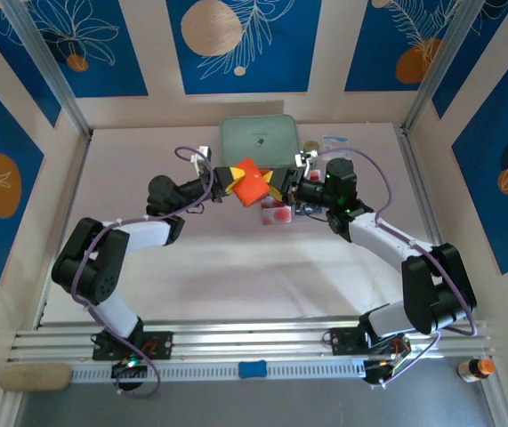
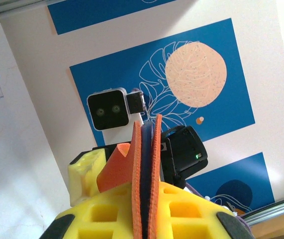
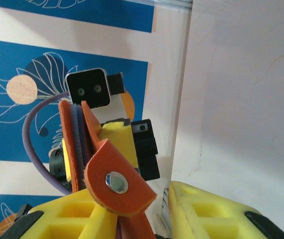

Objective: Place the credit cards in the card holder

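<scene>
I'm watching my left gripper (image 2: 145, 201) clamping the card holder (image 2: 138, 164) edge-on between its yellow fingers, whose bases are running off the frame's bottom. The holder's leaves are gaping slightly there, showing a bluish lining that, from above, is reading only as a flat orange square (image 1: 250, 184). At my right gripper (image 3: 149, 211) the snap tab (image 3: 116, 181) is masking one finger's inner edge. The jaws are standing narrowly apart around that flap, and I cannot tell whether they're pinching it. From above, the credit cards (image 1: 278, 212) are lying in a clear tray (image 1: 263, 219) just beneath the right gripper.
</scene>
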You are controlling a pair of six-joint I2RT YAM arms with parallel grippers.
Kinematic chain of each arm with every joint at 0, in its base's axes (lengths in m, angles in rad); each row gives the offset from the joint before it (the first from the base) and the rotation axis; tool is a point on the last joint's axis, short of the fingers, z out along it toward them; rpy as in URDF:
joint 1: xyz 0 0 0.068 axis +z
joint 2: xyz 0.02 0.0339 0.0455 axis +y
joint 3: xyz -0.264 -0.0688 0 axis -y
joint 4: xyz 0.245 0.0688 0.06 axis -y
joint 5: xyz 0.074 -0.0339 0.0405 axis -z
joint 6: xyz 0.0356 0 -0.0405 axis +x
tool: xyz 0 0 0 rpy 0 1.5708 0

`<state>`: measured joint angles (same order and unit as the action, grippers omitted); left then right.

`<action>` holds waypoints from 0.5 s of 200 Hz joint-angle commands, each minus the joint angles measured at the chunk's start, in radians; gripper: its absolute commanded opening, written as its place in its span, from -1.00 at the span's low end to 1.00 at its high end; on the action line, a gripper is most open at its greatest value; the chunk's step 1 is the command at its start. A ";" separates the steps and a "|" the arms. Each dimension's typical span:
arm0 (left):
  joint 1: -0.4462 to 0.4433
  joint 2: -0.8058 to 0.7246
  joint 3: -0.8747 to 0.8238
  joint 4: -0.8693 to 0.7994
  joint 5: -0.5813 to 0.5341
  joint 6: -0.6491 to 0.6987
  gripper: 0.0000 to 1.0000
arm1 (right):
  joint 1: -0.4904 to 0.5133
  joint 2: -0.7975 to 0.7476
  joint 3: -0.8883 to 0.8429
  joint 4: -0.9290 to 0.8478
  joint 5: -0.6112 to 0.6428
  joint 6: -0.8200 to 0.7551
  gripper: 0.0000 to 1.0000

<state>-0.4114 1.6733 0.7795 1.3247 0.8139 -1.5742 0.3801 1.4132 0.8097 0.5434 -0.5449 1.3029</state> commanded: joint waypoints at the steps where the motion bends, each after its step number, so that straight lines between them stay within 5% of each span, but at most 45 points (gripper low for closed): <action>1: -0.010 0.012 0.037 0.065 -0.013 -0.010 -1.00 | 0.011 0.013 -0.013 0.058 -0.055 0.028 -0.38; 60: -0.018 0.029 0.038 0.053 -0.010 0.000 -1.00 | 0.010 0.035 -0.018 0.120 -0.099 0.062 -0.59; 100: -0.018 0.050 0.038 0.044 -0.009 0.009 -1.00 | 0.005 0.045 -0.023 0.139 -0.120 0.058 -1.00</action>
<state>-0.4149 1.7035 0.7868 1.3243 0.8104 -1.5730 0.3710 1.4483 0.8017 0.6476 -0.5903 1.3605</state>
